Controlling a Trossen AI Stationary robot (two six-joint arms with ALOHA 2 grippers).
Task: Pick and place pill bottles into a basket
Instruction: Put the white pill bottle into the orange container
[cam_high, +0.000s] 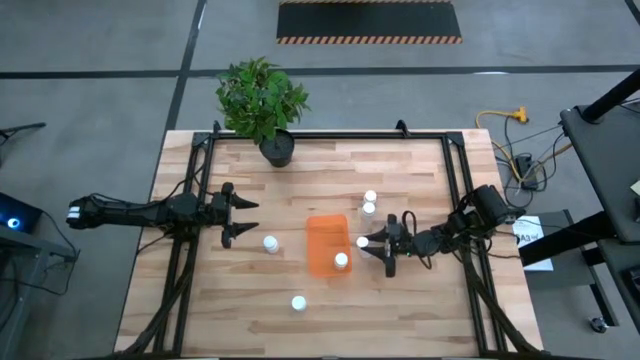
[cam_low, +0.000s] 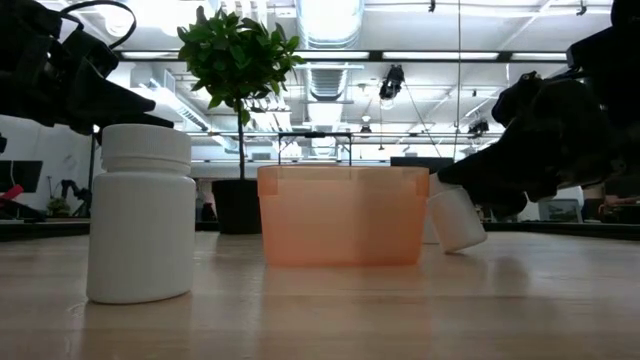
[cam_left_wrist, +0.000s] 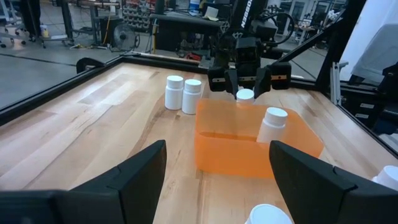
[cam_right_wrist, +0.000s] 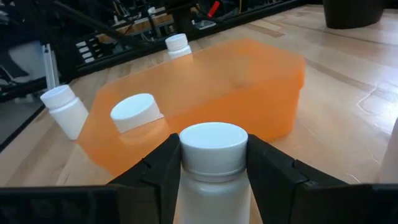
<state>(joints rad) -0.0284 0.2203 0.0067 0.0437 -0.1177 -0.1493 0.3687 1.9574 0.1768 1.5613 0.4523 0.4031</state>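
On the left side of the table, my left gripper (cam_high: 243, 217) hangs with fingers spread wide, nothing between them, pointing right toward the basket (cam_high: 322, 232). Just right of it stands a pill bottle (cam_high: 270, 243), upright on the wood, clear of the fingers and left of the basket. Nearer the front edge, a second bottle (cam_high: 298, 303) stands alone, well apart from everything.

Centre: the orange basket sits on the wood, long axis running near to far. One bottle (cam_high: 341, 261) is inside it, at the near right corner, leaning slightly in the left wrist view (cam_left_wrist: 272, 124).

Far of the basket's right corner, a pair of bottles (cam_high: 369, 203) stand touching each other, upright. The black plant pot (cam_high: 277, 149) sits at the far edge, left of centre.

Right of the basket: my right gripper (cam_high: 375, 243) is pinching a bottle (cam_right_wrist: 212, 159) below the cap, one finger on each side. That bottle is just beside the basket's right wall, outside it. In the low view it's tilted (cam_low: 455, 217), base at or just off the wood — can't tell which.
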